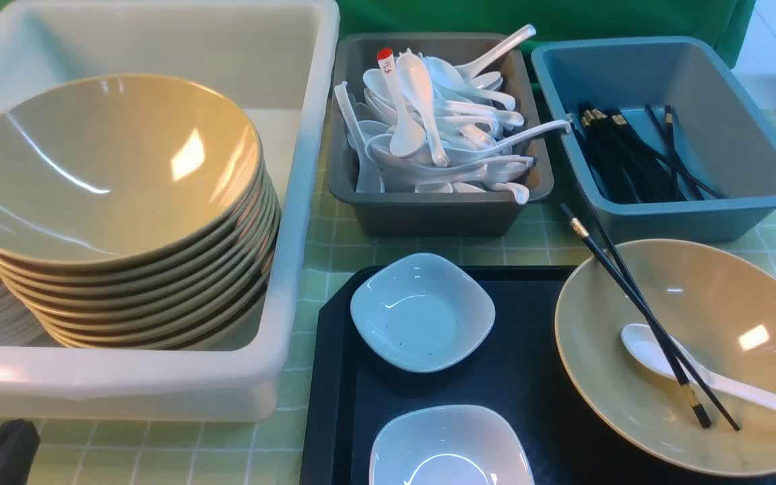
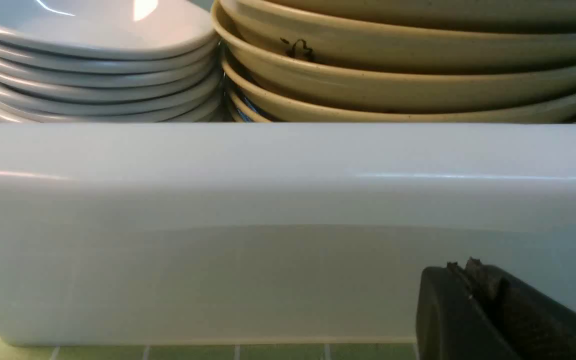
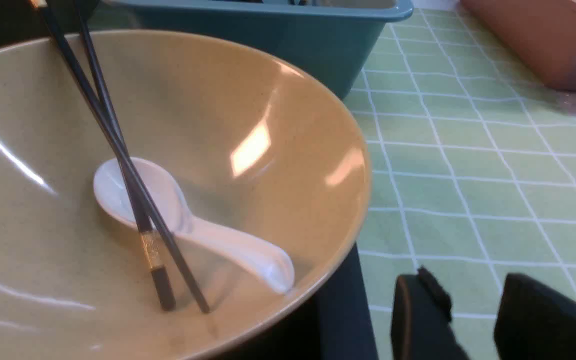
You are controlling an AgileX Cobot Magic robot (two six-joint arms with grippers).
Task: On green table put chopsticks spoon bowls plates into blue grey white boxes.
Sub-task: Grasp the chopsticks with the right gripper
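The chopsticks (image 3: 135, 192) are lying across the spoon (image 3: 218, 245) in the bowl (image 3: 293, 165), just beside the right gripper (image 3: 470, 287), which is hovering parted and empty. The left gripper (image 2: 473, 280) is sitting clenched, empty, by the white box (image 2: 268, 200).

Wide tan-olive bowl (image 1: 731, 296): glossy glaze. White soup spoon (image 1: 644, 350): glossy. Translucent white plastic tub (image 1: 125, 391): smooth. Flat black tray (image 1: 529, 377): matt.

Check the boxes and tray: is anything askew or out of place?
Yes. In the grey box, the spoons are heaped loosely; one handle overhangs the rim toward the blue box. On the black tray, chopsticks and a spoon lie in the bowl, unsorted.
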